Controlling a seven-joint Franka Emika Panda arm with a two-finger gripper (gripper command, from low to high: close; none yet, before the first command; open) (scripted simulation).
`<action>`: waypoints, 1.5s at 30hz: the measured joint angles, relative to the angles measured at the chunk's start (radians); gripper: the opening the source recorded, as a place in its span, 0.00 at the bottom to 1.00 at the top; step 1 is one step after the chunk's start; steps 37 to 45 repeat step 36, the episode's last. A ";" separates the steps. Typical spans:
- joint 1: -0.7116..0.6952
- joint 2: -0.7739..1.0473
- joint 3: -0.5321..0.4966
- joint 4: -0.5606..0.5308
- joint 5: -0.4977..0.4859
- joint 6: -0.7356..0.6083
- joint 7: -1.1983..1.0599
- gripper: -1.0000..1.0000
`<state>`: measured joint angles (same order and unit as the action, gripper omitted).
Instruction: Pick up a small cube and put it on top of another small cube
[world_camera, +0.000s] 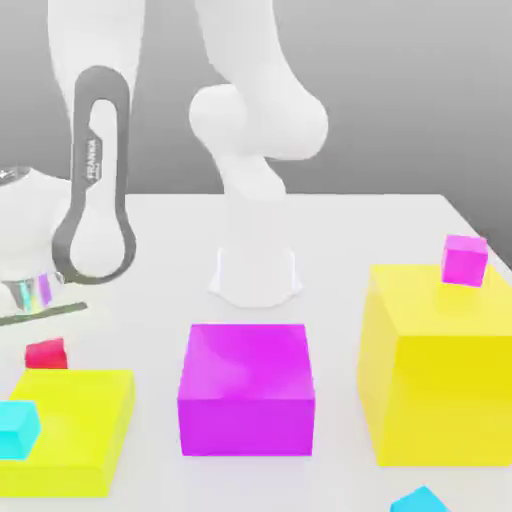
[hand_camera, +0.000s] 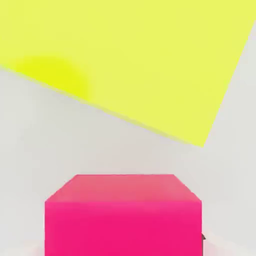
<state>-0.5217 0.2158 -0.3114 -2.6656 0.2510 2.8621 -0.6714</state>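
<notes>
A small red cube (world_camera: 46, 352) is held between my gripper's fingers at the exterior view's left, just behind a low yellow block (world_camera: 80, 425). My gripper (world_camera: 40, 316) hangs low. In the hand view the red cube (hand_camera: 123, 215) looms large and near, with the yellow block (hand_camera: 135, 60) beyond it. A small cyan cube (world_camera: 18, 428) sits on that low yellow block. A small magenta cube (world_camera: 465, 259) sits on top of a tall yellow block (world_camera: 440, 380) at the exterior view's right. Another small cyan cube (world_camera: 420, 500) lies at the front edge.
A large magenta block (world_camera: 246, 390) stands mid-table between the two yellow blocks. The arm's white base (world_camera: 255, 275) rises behind it. The white table (world_camera: 340, 230) reaches back to a grey wall.
</notes>
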 joint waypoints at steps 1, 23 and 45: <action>0.012 -0.037 -0.022 -0.008 -0.048 -0.026 0.035 0.00; 0.237 -0.084 -0.050 0.295 -0.182 -0.375 1.082 0.00; 0.280 0.040 -0.010 0.371 -0.106 -0.329 1.313 1.00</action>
